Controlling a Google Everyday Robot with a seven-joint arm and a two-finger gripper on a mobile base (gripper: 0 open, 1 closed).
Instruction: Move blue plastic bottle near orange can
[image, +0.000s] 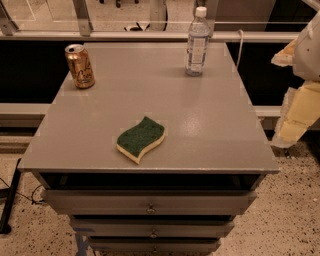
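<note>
In the camera view, the blue plastic bottle (198, 42) stands upright by the far right corner of the grey table (205, 120), white cap on. The orange can (80, 66) stands upright near the far left corner, well apart from the bottle. A green sponge (141, 139) with a yellow underside lies flat near the middle of the near edge. The gripper (296, 115) hangs beyond the table's right edge, holding nothing that shows; it is open.

Upright at far right of tabletop (210, 125): blue plastic bottle (198, 42), tall, clear, white-capped. Upright at far left, well apart: orange can (80, 66), short, coppery, silver-topped. Off the right edge: gripper (297, 117), touching neither.
</note>
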